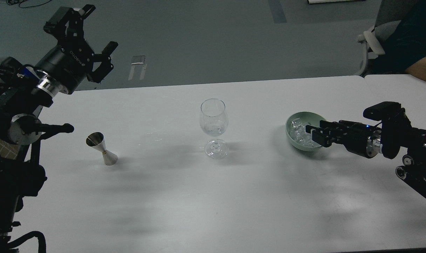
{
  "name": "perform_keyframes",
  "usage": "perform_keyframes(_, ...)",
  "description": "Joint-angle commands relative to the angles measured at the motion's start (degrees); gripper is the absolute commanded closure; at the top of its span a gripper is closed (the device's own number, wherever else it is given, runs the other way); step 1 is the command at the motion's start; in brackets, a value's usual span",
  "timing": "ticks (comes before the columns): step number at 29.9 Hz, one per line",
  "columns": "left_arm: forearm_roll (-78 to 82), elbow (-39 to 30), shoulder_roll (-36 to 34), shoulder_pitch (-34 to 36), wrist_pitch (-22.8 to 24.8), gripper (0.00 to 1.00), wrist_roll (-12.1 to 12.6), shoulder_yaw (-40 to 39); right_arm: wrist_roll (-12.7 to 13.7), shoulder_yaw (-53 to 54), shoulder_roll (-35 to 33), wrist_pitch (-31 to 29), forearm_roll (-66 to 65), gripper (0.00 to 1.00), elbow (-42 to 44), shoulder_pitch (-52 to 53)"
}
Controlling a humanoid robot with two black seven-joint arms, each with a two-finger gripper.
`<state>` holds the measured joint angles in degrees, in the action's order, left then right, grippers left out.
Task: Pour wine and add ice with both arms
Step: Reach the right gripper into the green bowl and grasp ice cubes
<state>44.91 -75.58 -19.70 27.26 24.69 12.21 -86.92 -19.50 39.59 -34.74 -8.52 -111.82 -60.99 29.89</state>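
A clear stemmed wine glass [214, 121] stands upright at the middle of the white table [199, 196], and looks empty. Several ice cubes [298, 130] lie in a pale green bowl [294, 143] to its right. My right gripper [314, 133] reaches in from the right, with its open fingertips inside the bowl, over the ice and hiding part of it. My left gripper [93, 28] is open and empty, raised high at the far left beyond the table's back edge. A steel jigger [101, 149] stands on the left of the table.
A person's teal-sleeved arm [422, 66] rests on the table's far right corner, beside a white chair [371, 38]. Grey floor lies beyond the table's back edge.
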Motion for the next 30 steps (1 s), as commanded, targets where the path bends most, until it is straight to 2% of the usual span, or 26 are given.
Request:
perform_keyframes(1, 0.0, -0.01, 0.01, -0.02, 0.0, 0.02, 0.01, 0.0, 0.16, -1.35, 0.12, 0.0, -0.07, 0.42, 0.52, 0.69)
perform_keyframes(30, 0.0, -0.19, 0.28, -0.02, 0.09, 0.02, 0.01, 0.0, 1.13, -2.24, 4.59, 0.0, 0.02, 0.45, 5.35, 1.66)
